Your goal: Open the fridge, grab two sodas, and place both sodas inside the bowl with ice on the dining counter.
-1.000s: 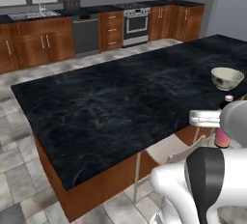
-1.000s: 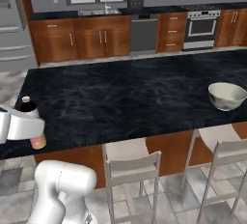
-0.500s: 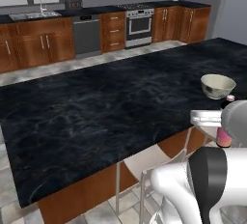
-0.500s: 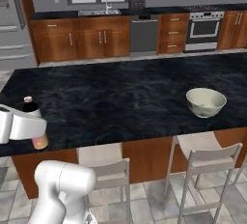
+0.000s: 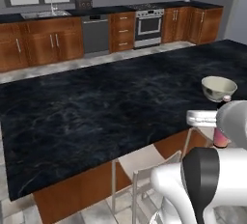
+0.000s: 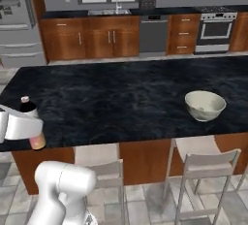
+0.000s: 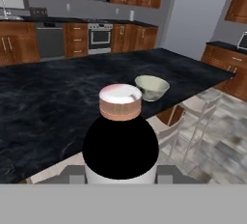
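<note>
The dining counter (image 6: pixel 121 103) spans the middle of both base views. The fridge (image 6: pixel 17 20) is seen at the upper left of the right base view. The bowl with ice (image 6: pixel 205 105) sits right of centre near the counter's front edge. The gripper (image 6: pixel 30 131), at the left edge, is clamped on a soda (image 7: pixel 120 136), which is held upright at lower centre of the hand view.
</note>
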You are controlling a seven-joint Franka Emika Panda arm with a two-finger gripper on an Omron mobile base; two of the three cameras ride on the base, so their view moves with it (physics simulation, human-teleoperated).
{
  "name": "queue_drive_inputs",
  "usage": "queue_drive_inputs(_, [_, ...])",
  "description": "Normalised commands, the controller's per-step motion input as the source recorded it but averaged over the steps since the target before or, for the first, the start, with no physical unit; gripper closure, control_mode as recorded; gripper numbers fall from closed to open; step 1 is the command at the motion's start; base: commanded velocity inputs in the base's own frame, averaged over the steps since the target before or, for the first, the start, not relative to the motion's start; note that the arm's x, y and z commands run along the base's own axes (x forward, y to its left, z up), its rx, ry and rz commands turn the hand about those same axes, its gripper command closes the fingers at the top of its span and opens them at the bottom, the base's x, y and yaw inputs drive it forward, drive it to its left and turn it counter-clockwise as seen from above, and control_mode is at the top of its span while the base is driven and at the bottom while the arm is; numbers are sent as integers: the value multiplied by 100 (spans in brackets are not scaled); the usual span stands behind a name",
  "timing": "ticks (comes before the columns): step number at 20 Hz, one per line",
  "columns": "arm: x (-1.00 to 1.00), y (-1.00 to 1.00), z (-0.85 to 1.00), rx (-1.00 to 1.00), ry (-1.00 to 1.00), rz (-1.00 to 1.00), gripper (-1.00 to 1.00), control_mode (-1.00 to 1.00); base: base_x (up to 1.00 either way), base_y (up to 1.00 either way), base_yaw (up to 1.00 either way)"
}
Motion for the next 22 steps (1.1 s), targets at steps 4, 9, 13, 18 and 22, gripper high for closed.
queue_drive_inputs(4, [0, 0, 0, 0, 0, 0, 100, 100, -67, -100, 7])
queue_drive_inputs(9, [0, 0, 0, 0, 0, 0, 100, 100, -15, -100, 14])
queue_drive_inputs(13, [0, 0, 0, 0, 0, 0, 100, 100, 42, -92, 24])
queue_drive_inputs(18, [0, 0, 0, 0, 0, 0, 100, 100, 49, -84, 27])
queue_drive_inputs(22, [0, 0, 0, 0, 0, 0, 100, 100, 53, -54, 30])
